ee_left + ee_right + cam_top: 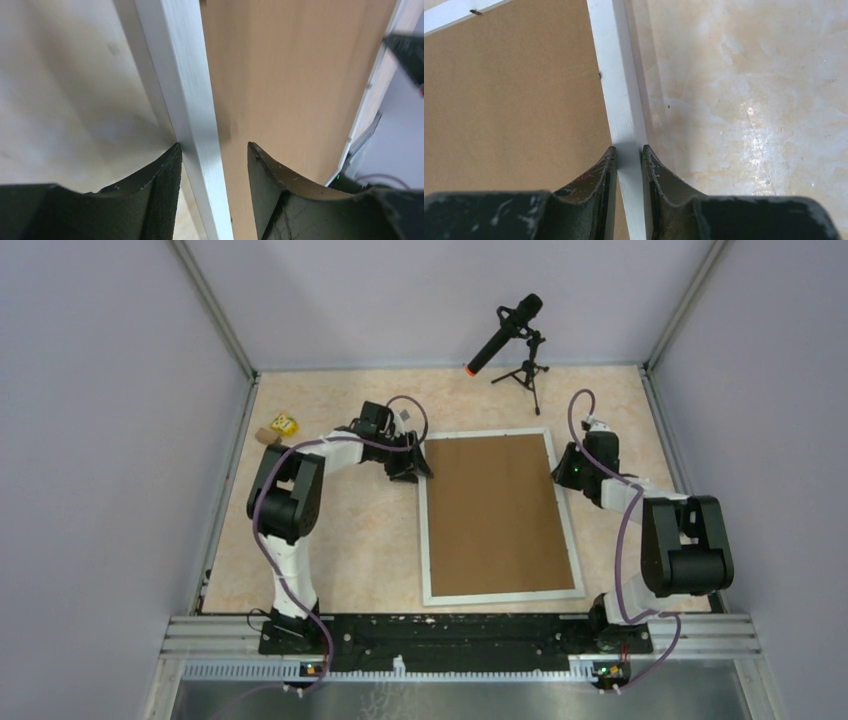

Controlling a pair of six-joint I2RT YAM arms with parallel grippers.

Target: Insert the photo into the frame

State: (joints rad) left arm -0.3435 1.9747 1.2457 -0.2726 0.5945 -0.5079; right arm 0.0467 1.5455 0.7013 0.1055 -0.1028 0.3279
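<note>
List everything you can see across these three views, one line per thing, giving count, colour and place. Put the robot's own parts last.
frame: one, white moulding, lying flat mid-table
backing board: one, brown, filling the frame
microphone: one, black with an orange tip, on a black tripod at the table's far edge
small yellow object: one, yellow, far left corner; too small to identify
small brown object: one, brown, beside the yellow one
table: one, beige marbled, under everything
left arm: one, black and white, jaws open astride the frame's left rail
right arm: one, black and white, jaws shut on the frame's right rail
</note>
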